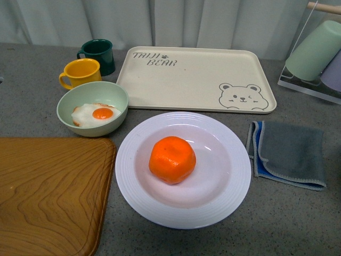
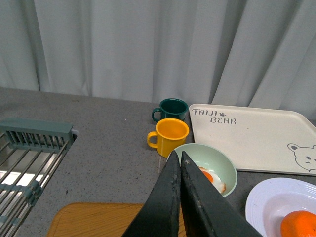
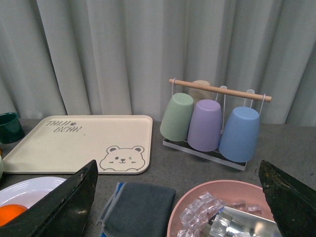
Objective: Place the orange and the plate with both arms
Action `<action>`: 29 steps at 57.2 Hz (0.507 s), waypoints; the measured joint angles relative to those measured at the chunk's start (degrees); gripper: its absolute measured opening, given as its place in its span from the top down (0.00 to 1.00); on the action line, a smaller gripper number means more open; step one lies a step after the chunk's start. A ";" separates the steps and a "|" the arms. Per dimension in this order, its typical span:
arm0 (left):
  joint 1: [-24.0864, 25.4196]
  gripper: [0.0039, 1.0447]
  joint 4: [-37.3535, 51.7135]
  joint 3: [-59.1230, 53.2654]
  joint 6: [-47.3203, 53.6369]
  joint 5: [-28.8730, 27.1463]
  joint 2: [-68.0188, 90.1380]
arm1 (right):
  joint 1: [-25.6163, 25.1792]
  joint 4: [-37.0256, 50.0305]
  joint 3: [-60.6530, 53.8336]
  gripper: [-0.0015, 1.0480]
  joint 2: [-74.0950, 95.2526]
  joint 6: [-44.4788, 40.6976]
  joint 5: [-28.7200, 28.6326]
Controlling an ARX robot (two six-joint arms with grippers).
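Observation:
The orange (image 1: pixel 172 159) lies in the middle of the white ribbed plate (image 1: pixel 224 200) on the grey counter near the front. Neither arm shows in the front view. In the left wrist view my left gripper (image 2: pixel 179 157) is shut and empty, raised above the wooden board, with the plate (image 2: pixel 271 200) and a slice of the orange (image 2: pixel 298 224) off to one side. In the right wrist view my right gripper (image 3: pixel 177 170) is open and empty, its fingers (image 3: pixel 74 197) wide apart; the plate's rim (image 3: pixel 29 186) and the orange (image 3: pixel 10 213) show at that picture's edge.
A beige bear tray (image 1: pixel 194 80) lies behind the plate. A pale green bowl (image 1: pixel 112 93) with a fried egg, a yellow mug (image 1: pixel 81 72) and a dark green mug (image 1: pixel 98 55) stand at the left. A wooden board (image 1: pixel 48 192), grey cloth (image 1: pixel 290 153), cup rack (image 1: pixel 319 53), pink ice bowl (image 3: pixel 217 210) and dish rack (image 2: pixel 29 153) also show.

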 joint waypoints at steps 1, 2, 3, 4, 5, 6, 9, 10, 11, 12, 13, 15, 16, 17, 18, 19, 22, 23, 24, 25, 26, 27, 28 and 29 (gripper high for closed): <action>0.02 0.97 -0.52 -0.02 0.00 0.07 -0.42 | 0.00 0.00 0.00 0.09 0.00 0.00 -0.02; 0.04 0.97 -1.22 -0.02 0.00 0.20 -1.22 | 0.00 0.00 0.00 0.09 0.00 0.00 -0.02; 0.07 0.97 -1.92 -0.02 0.00 0.22 -2.03 | 0.00 0.00 0.00 0.09 0.00 0.00 -0.04; 0.07 0.97 -2.60 -0.02 0.00 0.26 -2.80 | 0.00 0.00 0.00 0.09 0.00 0.00 -0.04; 0.07 0.97 -2.91 -0.02 0.00 0.26 -3.13 | 0.00 0.00 0.00 0.09 0.00 0.00 -0.04; 0.09 0.97 -3.65 -0.02 0.00 0.33 -4.02 | 0.00 0.00 0.00 0.09 0.00 0.00 -0.02; 0.11 0.97 -5.09 -0.04 0.00 0.33 -5.60 | 0.00 0.00 0.00 0.09 0.00 0.00 -0.04; 0.13 0.97 -5.77 -0.04 0.00 0.26 -6.27 | 0.00 0.00 0.00 0.09 0.00 0.00 -0.04; 0.13 0.97 -6.43 -0.04 0.00 0.28 -6.93 | 0.00 0.00 0.00 0.09 0.00 0.00 -0.04; 0.15 0.97 -7.06 -0.04 0.00 0.28 -7.56 | 0.00 0.00 0.00 0.09 0.00 0.00 -0.04; 0.15 0.97 -7.39 -0.04 0.00 0.26 -7.89 | 0.00 0.00 0.00 0.09 0.00 0.00 -0.04; 0.15 0.97 -8.63 -0.04 0.00 0.28 -9.18 | 0.00 0.00 0.00 0.09 0.00 0.00 -0.04; 0.15 0.97 -9.22 -0.04 0.00 0.28 -9.84 | 0.00 0.00 0.00 0.09 0.00 0.00 -0.04; 0.15 0.97 -9.51 -0.04 0.00 0.28 -10.14 | 0.00 0.00 0.00 0.09 0.00 0.00 -0.04; 0.15 0.97 -10.08 -0.04 0.00 0.28 -10.78 | 0.00 0.00 0.00 0.09 0.00 0.00 -0.04; 0.15 0.97 -10.60 -0.04 0.00 0.28 -11.39 | 0.00 0.00 0.00 0.09 0.00 0.00 -0.04; 0.15 0.97 -12.00 -0.04 0.00 0.28 -12.85 | 0.00 0.00 0.00 0.09 0.00 0.00 -0.02; 0.15 0.97 -12.50 -0.04 0.00 0.28 -13.38 | 0.00 0.00 0.00 0.09 0.00 0.00 -0.04; 0.15 0.97 -13.00 -0.04 0.00 0.28 -13.88 | 0.00 0.00 0.00 0.09 0.00 0.00 -0.02; 0.15 0.97 -13.38 -0.04 0.00 0.28 -14.27 | 0.00 0.00 0.00 0.09 0.00 0.00 -0.02; 0.15 0.97 -13.77 -0.04 0.00 0.28 -14.64 | 0.00 0.00 0.00 0.09 0.00 0.00 -0.04; 0.15 0.97 -14.29 -0.04 0.00 0.28 -15.17 | 0.00 0.00 0.00 0.09 0.00 0.00 -0.04; 0.15 0.97 -14.53 -0.04 0.00 0.28 -15.43 | 0.00 0.00 0.00 0.09 0.00 0.00 -0.04; 0.15 0.97 -15.04 -0.04 0.00 0.28 -15.93 | 0.00 0.00 0.00 0.09 0.00 0.00 -0.04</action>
